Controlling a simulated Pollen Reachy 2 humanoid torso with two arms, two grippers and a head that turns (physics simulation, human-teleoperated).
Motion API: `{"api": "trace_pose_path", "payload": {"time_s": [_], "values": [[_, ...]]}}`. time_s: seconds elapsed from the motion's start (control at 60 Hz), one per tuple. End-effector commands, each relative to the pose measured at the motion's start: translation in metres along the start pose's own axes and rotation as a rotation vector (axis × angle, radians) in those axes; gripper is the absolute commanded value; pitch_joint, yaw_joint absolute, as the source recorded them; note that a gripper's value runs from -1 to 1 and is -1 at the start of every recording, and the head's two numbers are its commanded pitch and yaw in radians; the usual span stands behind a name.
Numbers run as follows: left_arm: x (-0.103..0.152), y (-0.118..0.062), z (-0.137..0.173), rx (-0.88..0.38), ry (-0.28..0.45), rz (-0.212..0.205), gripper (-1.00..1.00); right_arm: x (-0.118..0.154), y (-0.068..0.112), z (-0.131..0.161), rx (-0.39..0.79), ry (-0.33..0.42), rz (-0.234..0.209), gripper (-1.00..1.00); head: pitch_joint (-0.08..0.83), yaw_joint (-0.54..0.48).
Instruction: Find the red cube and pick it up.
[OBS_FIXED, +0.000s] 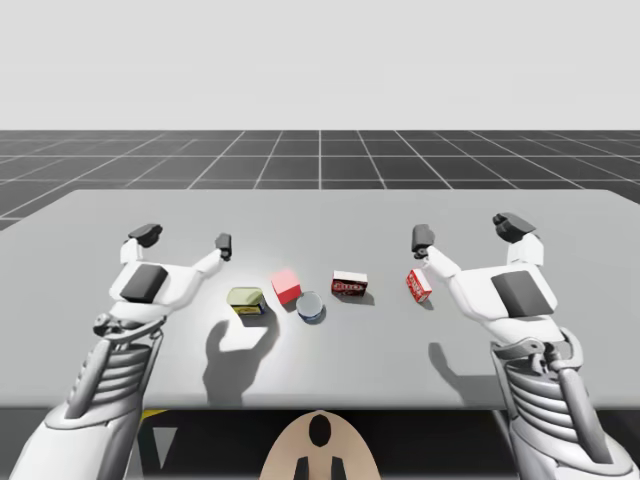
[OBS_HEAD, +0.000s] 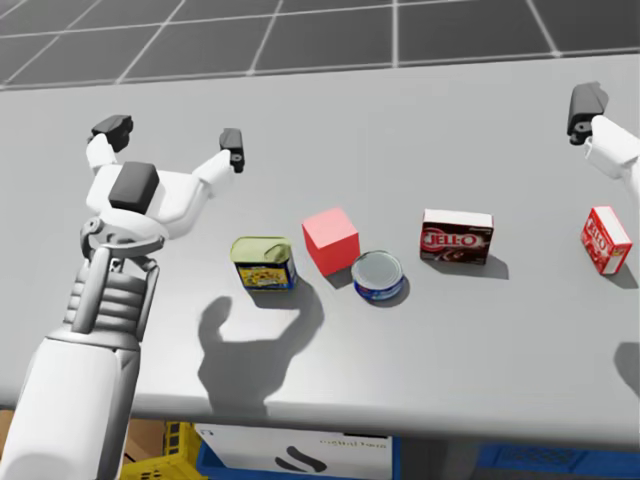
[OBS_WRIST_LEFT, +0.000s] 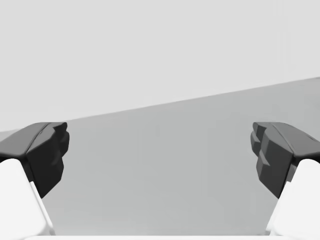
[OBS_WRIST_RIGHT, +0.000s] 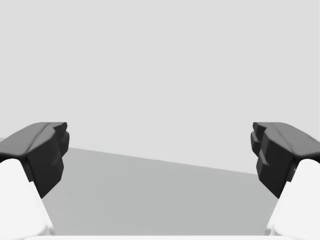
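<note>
The red cube (OBS_FIXED: 286, 286) (OBS_HEAD: 330, 240) sits on the grey table near the middle, between a green-topped tin and a round blue can. My left gripper (OBS_FIXED: 185, 239) (OBS_HEAD: 172, 132) (OBS_WRIST_LEFT: 160, 155) hovers open to the left of and behind the cube, with nothing between its fingers. My right gripper (OBS_FIXED: 468, 231) (OBS_WRIST_RIGHT: 160, 155) hangs open at the right side, behind a small red box, also holding nothing. In the head view one fingertip of the right gripper (OBS_HEAD: 584, 103) shows at the right edge.
A green-topped tin (OBS_FIXED: 246, 300) (OBS_HEAD: 263, 261) lies left of the cube. A round blue can (OBS_FIXED: 310, 306) (OBS_HEAD: 378, 275) touches its right front. A dark red box (OBS_FIXED: 349, 285) (OBS_HEAD: 457, 236) and a small red box (OBS_FIXED: 418, 284) (OBS_HEAD: 605, 239) stand further right. Table (OBS_FIXED: 320, 215) stretches behind.
</note>
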Motion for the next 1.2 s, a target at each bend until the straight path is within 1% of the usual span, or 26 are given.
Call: {"api": "trace_pose_path", "payload": {"time_s": [0.017,0.05,0.1,0.117,0.15,0.167,0.183,0.217,0.25,0.3,0.4,0.433,0.45,0.5,0.517,0.6,0.667,0.733,0.9,0.983,1.017,1.2], "values": [[0.008,-0.002,0.008,-0.149,0.041,0.073,-1.0,-0.001,0.001,0.0,-0.002,0.004,0.0,-1.0,0.643,0.16],[0.013,0.0,0.012,-0.22,0.061,0.094,-1.0,-0.001,0.001,0.0,-0.004,0.005,0.0,-1.0,0.64,0.16],[0.018,0.001,0.014,-0.277,0.08,0.095,-1.0,-0.001,0.001,0.0,-0.005,0.006,-0.001,-1.0,0.64,0.16],[0.022,0.001,0.016,-0.323,0.096,0.089,-1.0,-0.001,0.001,0.0,-0.004,0.005,0.0,-1.0,0.639,0.16],[0.024,0.001,0.016,-0.354,0.106,0.093,-1.0,-0.001,0.0,0.0,-0.004,0.004,0.0,-1.0,0.638,0.16],[0.025,0.001,0.017,-0.371,0.111,0.099,-1.0,-0.001,0.0,0.0,-0.004,0.004,0.001,-1.0,0.638,0.16],[0.028,0.0,0.017,-0.439,0.139,0.127,-1.0,-0.001,0.0,0.0,-0.006,0.003,0.002,-1.0,0.638,0.16],[0.029,-0.001,0.017,-0.477,0.156,0.133,-1.0,-0.001,0.0,0.0,-0.007,0.004,0.004,-1.0,0.638,0.16],[0.03,-0.002,0.016,-0.505,0.167,0.129,-1.0,-0.001,0.0,0.0,-0.008,0.005,0.006,-1.0,0.638,0.16],[0.031,-0.004,0.015,-0.585,0.199,0.134,-1.0,-0.002,0.0,-0.001,-0.01,0.005,0.008,-1.0,0.637,0.16],[0.03,-0.006,0.01,-0.709,0.257,0.114,-1.0,-0.002,0.0,0.0,-0.01,0.007,0.01,-1.0,0.636,0.16],[0.028,-0.007,0.007,-0.75,0.283,0.098,-1.0,-0.002,0.0,0.0,-0.01,0.007,0.011,-1.0,0.636,0.16],[0.026,-0.008,0.004,-0.794,0.308,0.081,-1.0,-0.002,0.001,0.0,-0.01,0.007,0.012,-1.0,0.637,0.16],[0.023,-0.009,0.001,-0.828,0.338,0.075,-1.0,-0.002,0.001,0.0,-0.01,0.008,0.012,-1.0,0.637,0.16],[0.021,-0.009,-0.001,-0.844,0.354,0.066,-1.0,-0.002,0.001,0.0,-0.011,0.008,0.012,-1.0,0.637,0.16],[0.015,-0.013,-0.009,-0.865,0.406,0.024,-1.0,-0.002,0.001,0.0,-0.012,0.008,0.013,-1.0,0.637,0.16],[0.01,-0.016,-0.013,-0.88,0.429,0.008,-1.0,-0.002,0.001,0.0,-0.012,0.008,0.014,-1.0,0.636,0.16],[0.004,-0.02,-0.019,-0.89,0.45,0.008,-1.0,-0.002,0.001,0.0,-0.012,0.008,0.013,-1.0,0.635,0.16],[-0.014,-0.031,-0.034,-0.924,0.5,0.033,-1.0,-0.001,0.0,0.0,-0.012,0.006,0.011,-1.0,0.632,0.15],[-0.022,-0.037,-0.041,-0.932,0.523,0.028,-1.0,-0.001,0.0,0.0,-0.013,0.005,0.01,-1.0,0.631,0.16],[-0.026,-0.04,-0.044,-0.935,0.531,0.02,-1.0,-0.001,0.0,0.0,-0.013,0.005,0.01,-1.0,0.631,0.15],[-0.042,-0.052,-0.059,-0.95,0.566,0.014,-1.0,0.0,-0.001,0.001,-0.014,0.004,0.009,-1.0,0.633,0.15]]}}
